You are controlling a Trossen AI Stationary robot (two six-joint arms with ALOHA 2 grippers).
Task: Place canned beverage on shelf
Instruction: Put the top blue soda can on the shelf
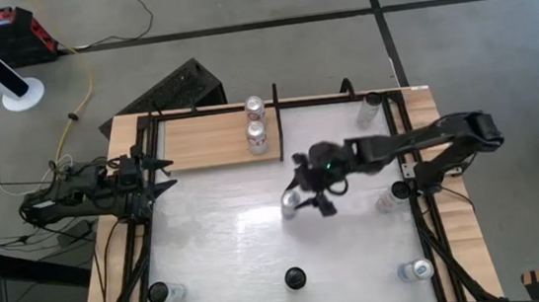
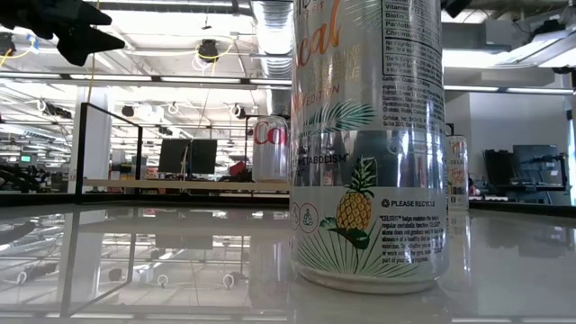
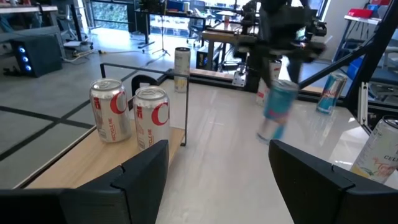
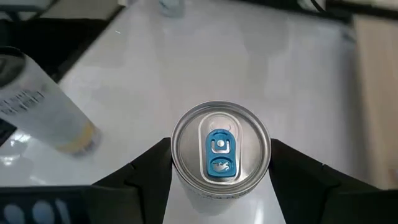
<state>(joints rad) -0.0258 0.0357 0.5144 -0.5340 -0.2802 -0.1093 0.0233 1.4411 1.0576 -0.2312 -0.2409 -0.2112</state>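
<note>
Item: blue-tabbed can [image 4: 220, 160], clamped between my right gripper [image 1: 306, 199] fingers, tilted near the table [image 1: 221, 265] centre. Shelf [image 1: 204, 139] at far left corner carries two red-and-white cans [image 1: 256, 124]. Left gripper [image 1: 165, 173] parted, empty, at left edge.

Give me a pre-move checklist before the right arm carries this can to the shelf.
1. Can between the right gripper fingers: ok.
2. Can lifted clear of the table: ok; the left wrist view shows it raised.
3. Free space on shelf beside the two red-and-white cans: ok.
4. Left gripper open, parked at the shelf's left edge, out of the path: ok.
5. Grip firmness: cannot tell.
</note>
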